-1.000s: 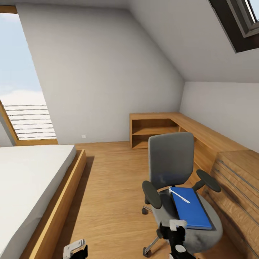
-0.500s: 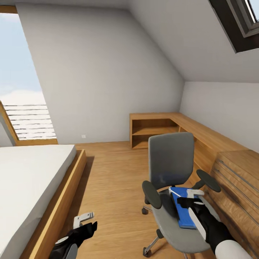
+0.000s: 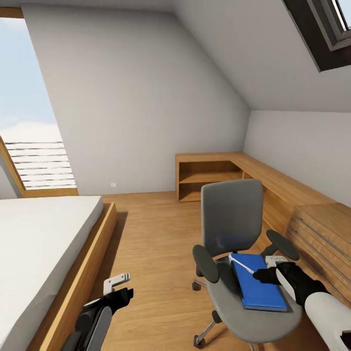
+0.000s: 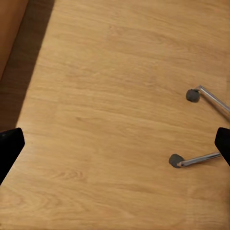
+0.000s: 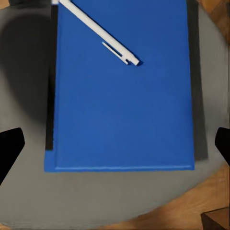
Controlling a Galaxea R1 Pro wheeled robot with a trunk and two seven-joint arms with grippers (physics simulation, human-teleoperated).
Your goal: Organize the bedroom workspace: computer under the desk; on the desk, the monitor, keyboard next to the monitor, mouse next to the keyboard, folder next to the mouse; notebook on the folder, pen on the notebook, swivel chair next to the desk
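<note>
Head view: chair (image 3: 234, 253) stands just beside the wooden drawer unit (image 3: 324, 243). Folder (image 3: 257, 282) lies flat on the chair seat, pen (image 3: 242, 263) across the folder's corner nearest the backrest. Right gripper (image 3: 270, 268) hovers over the folder's drawer-side edge; left gripper (image 3: 117, 287) is over the floor (image 3: 151, 253), between chair and bed (image 3: 39, 253).

Left wrist view: fingertips (image 4: 9, 148) spread wide, holding nothing; two chair casters (image 4: 193, 95) on the floor.

Right wrist view: fingertips (image 5: 10, 143) wide apart above the folder (image 5: 122, 96), holding nothing; pen (image 5: 100, 32) rests on the folder.
</note>
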